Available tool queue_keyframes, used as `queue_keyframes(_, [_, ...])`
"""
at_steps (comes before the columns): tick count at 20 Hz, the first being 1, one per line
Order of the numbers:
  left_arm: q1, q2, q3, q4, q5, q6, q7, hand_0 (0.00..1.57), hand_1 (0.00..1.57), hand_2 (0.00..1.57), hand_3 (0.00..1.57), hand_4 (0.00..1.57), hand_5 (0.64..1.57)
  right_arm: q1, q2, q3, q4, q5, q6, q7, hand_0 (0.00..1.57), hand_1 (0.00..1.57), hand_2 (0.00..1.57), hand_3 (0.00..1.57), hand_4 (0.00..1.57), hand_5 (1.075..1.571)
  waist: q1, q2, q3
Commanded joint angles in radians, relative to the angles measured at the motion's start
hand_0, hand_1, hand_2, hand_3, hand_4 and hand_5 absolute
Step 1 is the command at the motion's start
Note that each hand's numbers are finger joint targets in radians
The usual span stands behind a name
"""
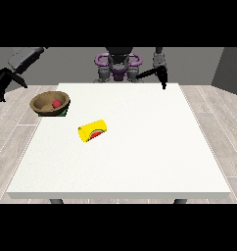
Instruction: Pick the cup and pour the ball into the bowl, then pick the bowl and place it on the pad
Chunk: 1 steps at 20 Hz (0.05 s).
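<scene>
Seemingly close to done. White counter (140, 147) seen from across, robot (118, 66) small at the far edge. Yellow cup (92, 131) lying on its side, left of centre, with a red and green mark on its near end; touched by no hand. Brown wooden bowl (50, 103) at the far left corner, holding the red ball (57, 104). Pouring therefore judged complete. Green pad (64, 113) just visible as a sliver under the bowl's right near edge, so the bowl appears to rest on it already; how squarely, impossible to tell with most of the pad hidden. Little left, by this reading, beyond pulling the arms back.

Hand at the view's left (4, 84) raised off the counter's far left corner, well apart from the bowl, fingers spread and hanging down, holding nothing. Hand at the view's right (162, 77) near the far edge, pointing down, nothing in it; whether its fingers are apart or together cannot be told.
</scene>
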Motion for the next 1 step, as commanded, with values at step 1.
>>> queue_keyframes(1, [0.022, -0.033, -0.028, 0.059, -0.008, 0.004, 0.006, 0.0, 0.0, 0.0, 0.0, 0.0, 1.569, -0.062, -0.086, -0.021, -0.019, -0.036, 0.119, 0.1, 0.0, 0.0, 0.19, 0.29, 0.0, 1.503, -0.022, -0.085, -0.0016])
